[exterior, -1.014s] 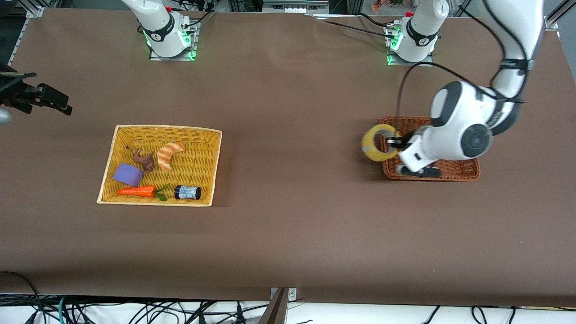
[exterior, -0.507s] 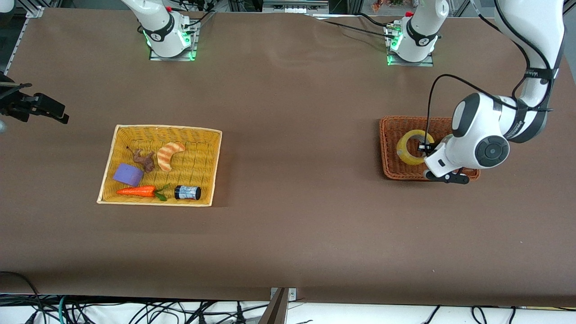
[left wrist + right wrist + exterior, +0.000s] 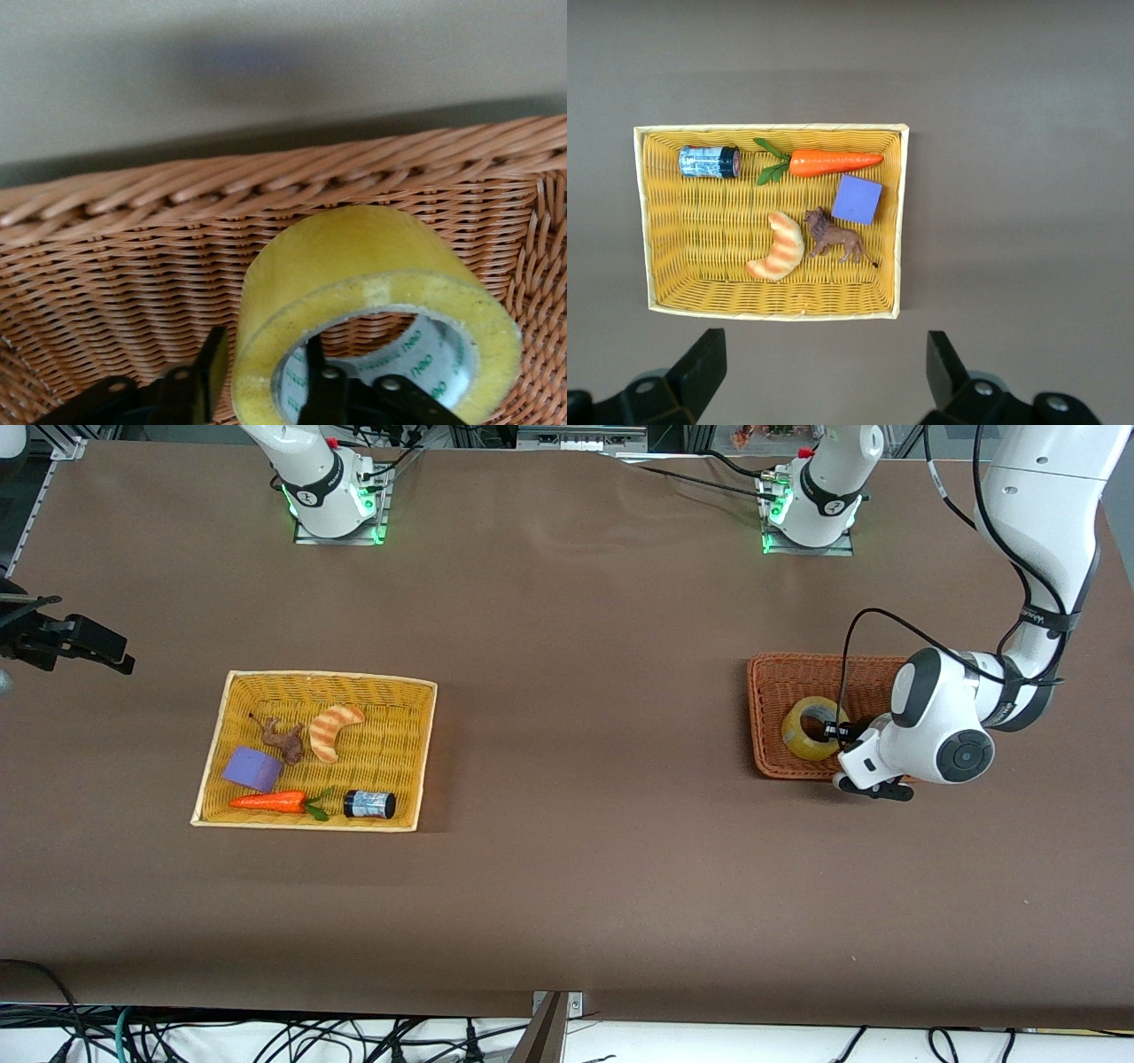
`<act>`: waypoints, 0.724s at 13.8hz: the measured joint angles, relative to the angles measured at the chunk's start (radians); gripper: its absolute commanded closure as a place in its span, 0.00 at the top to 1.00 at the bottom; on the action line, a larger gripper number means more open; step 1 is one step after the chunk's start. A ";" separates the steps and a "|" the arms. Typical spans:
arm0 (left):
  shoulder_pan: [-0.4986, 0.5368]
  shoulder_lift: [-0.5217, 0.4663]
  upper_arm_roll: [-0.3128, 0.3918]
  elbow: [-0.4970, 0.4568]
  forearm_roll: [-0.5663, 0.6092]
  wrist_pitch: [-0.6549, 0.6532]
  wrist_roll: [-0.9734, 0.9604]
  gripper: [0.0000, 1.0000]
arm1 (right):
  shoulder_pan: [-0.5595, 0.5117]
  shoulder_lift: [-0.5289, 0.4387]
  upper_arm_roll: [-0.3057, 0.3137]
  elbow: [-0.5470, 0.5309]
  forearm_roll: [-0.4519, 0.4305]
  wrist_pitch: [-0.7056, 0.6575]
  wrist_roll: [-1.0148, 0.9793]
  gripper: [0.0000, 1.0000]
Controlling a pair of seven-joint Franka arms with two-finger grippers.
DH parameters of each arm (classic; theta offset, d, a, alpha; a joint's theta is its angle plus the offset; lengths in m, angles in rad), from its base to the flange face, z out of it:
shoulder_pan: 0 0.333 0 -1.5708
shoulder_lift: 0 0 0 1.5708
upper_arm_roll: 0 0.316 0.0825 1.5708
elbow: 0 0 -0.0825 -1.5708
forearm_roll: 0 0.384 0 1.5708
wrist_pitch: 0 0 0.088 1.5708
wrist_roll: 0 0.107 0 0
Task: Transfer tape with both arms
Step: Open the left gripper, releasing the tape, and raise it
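Note:
The yellow tape (image 3: 797,740) with its grey core sits tilted inside the brown wicker basket (image 3: 780,682) at the left arm's end of the table. My left gripper (image 3: 837,732) is opening around the tape's wall, one finger inside the core and one outside. The left wrist view shows the tape (image 3: 354,257) in the left gripper (image 3: 262,345), close to the basket's woven wall (image 3: 133,239). My right gripper (image 3: 89,646) waits open and empty in the air past the yellow basket, at the right arm's end. It also shows open in the right wrist view (image 3: 824,372).
A yellow wicker basket (image 3: 328,677) toward the right arm's end holds an orange striped croissant (image 3: 332,731), a brown lion figure (image 3: 283,740), a purple block (image 3: 252,769), a carrot (image 3: 268,802) and a small black-and-white cylinder (image 3: 369,804). Brown table between the baskets is bare.
My left gripper carried the tape from over the brown basket's edge toward the left arm's end and down into the basket. The right gripper has hardly moved.

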 measured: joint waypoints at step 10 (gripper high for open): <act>-0.005 -0.242 -0.111 0.342 -0.020 -0.387 -0.004 0.99 | 0.000 0.001 0.000 0.001 0.000 0.000 0.000 1.00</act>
